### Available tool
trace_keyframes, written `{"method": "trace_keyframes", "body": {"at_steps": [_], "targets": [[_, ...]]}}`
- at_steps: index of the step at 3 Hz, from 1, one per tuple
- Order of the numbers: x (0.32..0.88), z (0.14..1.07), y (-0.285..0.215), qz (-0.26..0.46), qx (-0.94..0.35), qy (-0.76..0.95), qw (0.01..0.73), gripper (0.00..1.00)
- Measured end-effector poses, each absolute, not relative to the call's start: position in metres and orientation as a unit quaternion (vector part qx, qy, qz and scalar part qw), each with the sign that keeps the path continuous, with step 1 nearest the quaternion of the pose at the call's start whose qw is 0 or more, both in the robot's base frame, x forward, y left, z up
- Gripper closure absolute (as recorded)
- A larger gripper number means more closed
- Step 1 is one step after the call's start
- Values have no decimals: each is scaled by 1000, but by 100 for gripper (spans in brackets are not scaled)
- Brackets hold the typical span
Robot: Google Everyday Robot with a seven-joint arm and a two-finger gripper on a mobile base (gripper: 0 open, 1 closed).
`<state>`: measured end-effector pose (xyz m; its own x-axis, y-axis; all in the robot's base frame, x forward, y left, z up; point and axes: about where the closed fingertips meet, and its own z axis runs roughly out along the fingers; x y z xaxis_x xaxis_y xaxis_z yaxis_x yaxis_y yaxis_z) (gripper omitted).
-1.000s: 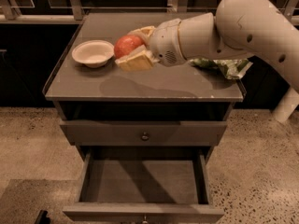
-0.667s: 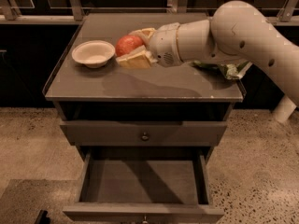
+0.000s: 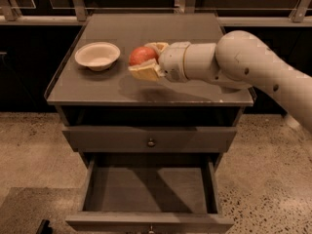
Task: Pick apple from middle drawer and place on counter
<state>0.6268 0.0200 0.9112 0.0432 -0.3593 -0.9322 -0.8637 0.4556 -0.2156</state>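
- Camera view: a grey-brown cabinet is seen from the front and from above, and the bench [image 3: 146, 30] forms its flat top.
- The tool [image 3: 146, 59] is found over the middle of the bench. It is carried at the end of a thick white arm [image 3: 243, 65] that is reached in from the right side of the picture.
- The apple [image 3: 141, 55] is clenched between the two pale fingers [image 3: 144, 72] of the tool, with one finger set behind it and the other in front of it.
- The apple is thus located at the bench, near its centre. Its underside does not touch the surface.
- A dark shadow is cast on the bench just in front of the tool and the apple.
- A white bowl [image 3: 97, 65] is set upright on the bench to the left of the apple, near it but apart from it.
- Below the bench, a closed drawer panel [image 3: 107, 139] with a small round knob [image 3: 151, 142] is shown.
- Beneath that panel, the middle drawer [image 3: 151, 191] is pulled out toward the camera, so its flat floor and low side walls are exposed and partly shaded.
- A speckled floor [image 3: 273, 179] is seen around the cabinet.
- A pale rail [image 3: 29, 19] is seen running behind the bench.
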Motion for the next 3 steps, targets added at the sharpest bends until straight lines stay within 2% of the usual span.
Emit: {"method": "trace_keyframes", "body": {"at_steps": [1, 3], "targets": [[630, 890, 13, 211, -457, 667, 549, 81], [630, 889, 13, 210, -456, 667, 550, 34]]}}
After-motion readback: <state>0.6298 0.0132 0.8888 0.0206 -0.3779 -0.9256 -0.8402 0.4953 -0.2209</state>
